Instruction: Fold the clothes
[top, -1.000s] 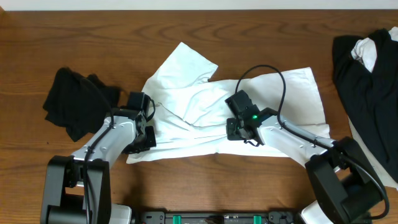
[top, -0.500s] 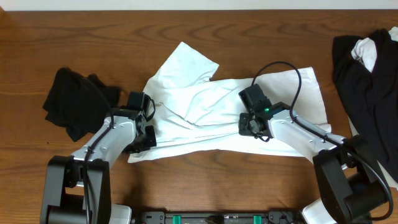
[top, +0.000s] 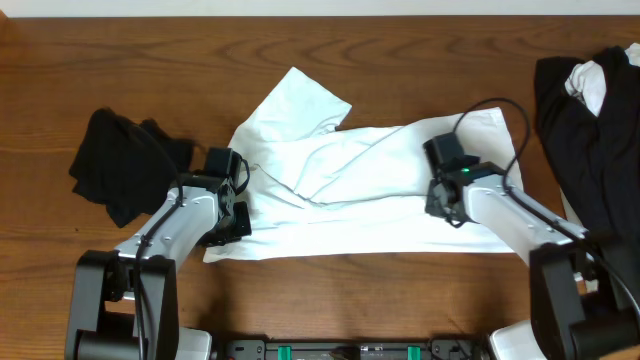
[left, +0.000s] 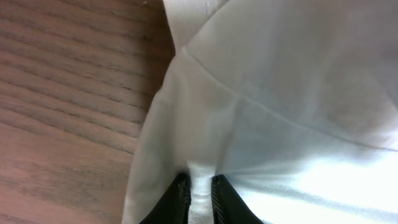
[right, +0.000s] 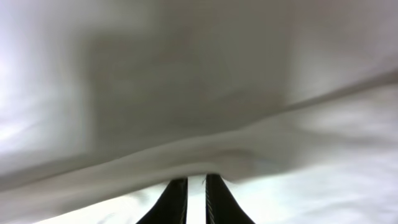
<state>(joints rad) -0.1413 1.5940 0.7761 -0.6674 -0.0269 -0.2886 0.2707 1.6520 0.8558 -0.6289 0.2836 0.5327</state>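
The clothes' large white T-shirt (top: 340, 165) lies crumpled across the middle of the table, one corner folded up toward the back left. My left gripper (top: 235, 222) sits at its lower left edge; in the left wrist view this gripper (left: 200, 202) is shut on a pinched ridge of the T-shirt (left: 280, 93). My right gripper (top: 440, 205) rests on the shirt's right part. In the right wrist view it (right: 196, 199) is nearly closed, with a fold of white cloth (right: 199, 81) caught at its tips. The shirt's print is hidden.
A black garment (top: 120, 165) lies bunched at the left, close to my left arm. A heap of black cloth (top: 590, 150) with a white piece (top: 590, 80) on it fills the right edge. Bare wooden table (top: 150, 50) runs along the back.
My right gripper has slid from the shirt's middle to its right part, dragging cloth with it, so the lower hem lies straighter. The left gripper has not moved.
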